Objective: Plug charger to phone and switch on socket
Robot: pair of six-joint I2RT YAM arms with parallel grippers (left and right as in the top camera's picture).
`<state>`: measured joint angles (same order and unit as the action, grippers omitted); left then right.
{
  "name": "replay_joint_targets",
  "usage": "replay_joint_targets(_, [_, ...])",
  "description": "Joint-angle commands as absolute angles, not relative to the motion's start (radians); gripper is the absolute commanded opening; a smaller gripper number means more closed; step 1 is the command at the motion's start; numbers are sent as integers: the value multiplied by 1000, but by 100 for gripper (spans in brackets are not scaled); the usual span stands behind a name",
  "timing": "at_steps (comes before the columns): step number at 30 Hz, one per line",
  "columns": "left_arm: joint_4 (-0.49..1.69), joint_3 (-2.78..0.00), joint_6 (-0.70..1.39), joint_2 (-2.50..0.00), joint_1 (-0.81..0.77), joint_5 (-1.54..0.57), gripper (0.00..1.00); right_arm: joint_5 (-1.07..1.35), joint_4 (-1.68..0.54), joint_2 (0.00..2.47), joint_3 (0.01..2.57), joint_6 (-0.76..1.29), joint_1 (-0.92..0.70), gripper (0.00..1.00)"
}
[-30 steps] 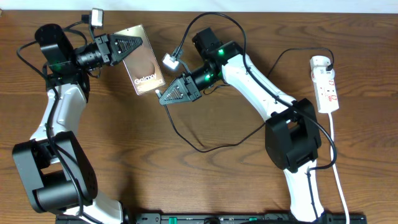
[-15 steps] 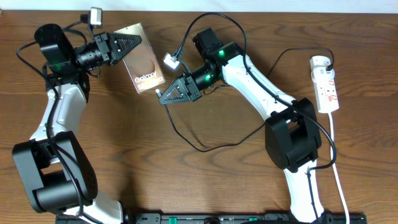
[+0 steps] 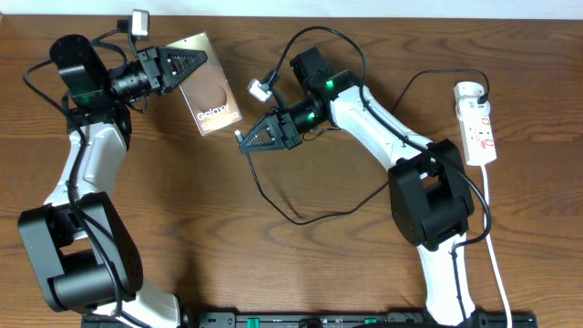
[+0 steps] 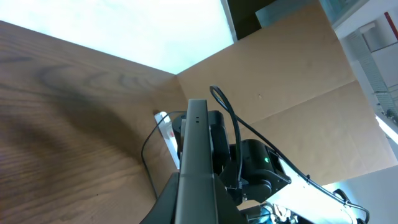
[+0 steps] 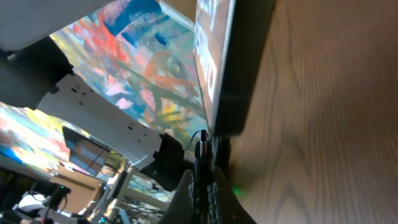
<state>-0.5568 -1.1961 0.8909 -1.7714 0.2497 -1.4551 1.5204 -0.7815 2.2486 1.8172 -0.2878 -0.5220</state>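
L claw (image 3: 200,64) clamped on phone (image 3: 217,100), gripping its upper-L long edge; phone is held in the air above table (image 3: 273,282), face to overhead cam. R claw (image 3: 240,139) pinched shut on charger (image 3: 301,219) at tip end, just off phone's lower short edge; contact: can't tell. Cable loops over open wood mid-table. Socket (image 3: 480,128) far R by table edge, well apart.
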Motion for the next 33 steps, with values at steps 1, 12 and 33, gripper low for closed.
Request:
replay_joint_targets(1, [-567,-1200,900,-1769,252,-1466,7,1561,-756,2228,1812,-273,-519,1])
replay_joint_targets(12, [-567,-1200,900,-1769,251,-1471,7,1561,-679,2228,1812,-217,-524,1])
replay_joint_targets(33, [-590,-1200,923,-1769,224,-1446,7,1560,-636,2228,1803,-217,-540,1])
